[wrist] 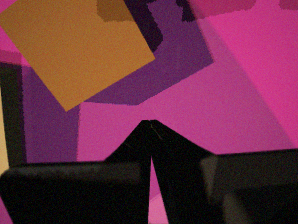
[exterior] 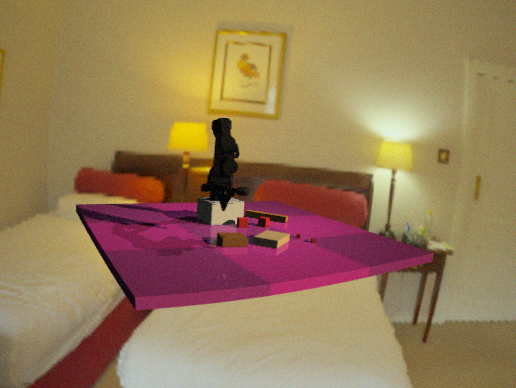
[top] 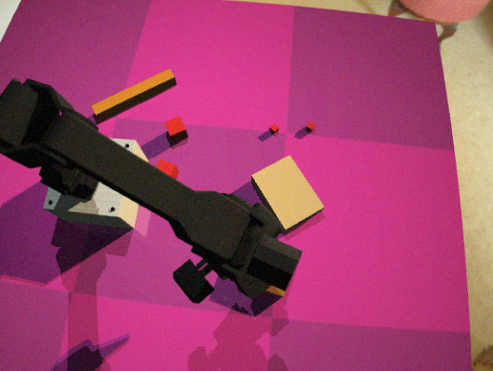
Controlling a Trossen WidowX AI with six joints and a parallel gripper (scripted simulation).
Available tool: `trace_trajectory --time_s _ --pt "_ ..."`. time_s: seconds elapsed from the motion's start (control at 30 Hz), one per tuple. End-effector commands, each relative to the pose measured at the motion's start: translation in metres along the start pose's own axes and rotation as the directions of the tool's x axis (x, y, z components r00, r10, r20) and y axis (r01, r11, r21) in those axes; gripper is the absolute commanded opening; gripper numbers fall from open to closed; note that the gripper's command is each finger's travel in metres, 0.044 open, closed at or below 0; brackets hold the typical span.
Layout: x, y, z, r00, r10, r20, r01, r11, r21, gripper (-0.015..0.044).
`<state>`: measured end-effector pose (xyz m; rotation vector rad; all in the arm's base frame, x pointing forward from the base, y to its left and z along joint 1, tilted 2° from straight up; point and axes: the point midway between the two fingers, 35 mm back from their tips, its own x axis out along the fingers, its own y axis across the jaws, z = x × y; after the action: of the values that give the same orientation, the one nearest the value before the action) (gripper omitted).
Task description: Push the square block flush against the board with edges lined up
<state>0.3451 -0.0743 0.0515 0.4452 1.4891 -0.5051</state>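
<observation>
The square block (top: 276, 291) (exterior: 232, 241) (wrist: 80, 55) is orange-brown; in the top view the arm hides most of it. The pale tan board (top: 288, 192) (exterior: 271, 239) (wrist: 2, 145) lies flat beside it. A narrow gap shows between the two in the exterior view. In the wrist view the block stands turned at an angle to the board's dark side. My gripper (exterior: 224, 208) (wrist: 148, 127) is shut and empty, its tips together above the table, on the robot-base side of the block. The arm hides the tips in the top view.
A yellow-orange bar (top: 134, 95) (exterior: 267, 216) and two red cubes (top: 176, 128) (top: 166, 169) lie near the white robot base (top: 129, 206) (exterior: 220, 212). Two tiny red cubes (top: 274, 128) (top: 310, 126) lie beyond the board.
</observation>
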Motion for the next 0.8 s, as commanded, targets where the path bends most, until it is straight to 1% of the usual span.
trace_trajectory --time_s 0.0,0.17,0.37,0.57,0.77 --pt "0.01 -0.003 0.006 1.0 -0.002 -0.011 0.004 0.993 0.12 0.0" --pt "0.017 -0.008 0.015 1.0 -0.003 -0.01 0.005 0.958 0.288 0.0" --pt "0.027 -0.013 0.026 1.0 -0.003 -0.01 0.008 0.879 0.477 0.0" --pt "0.037 -0.02 0.036 1.0 -0.004 -0.01 0.01 0.763 0.646 0.0" --pt "0.048 -0.026 0.046 1.0 -0.005 -0.011 0.012 0.615 0.788 0.0"
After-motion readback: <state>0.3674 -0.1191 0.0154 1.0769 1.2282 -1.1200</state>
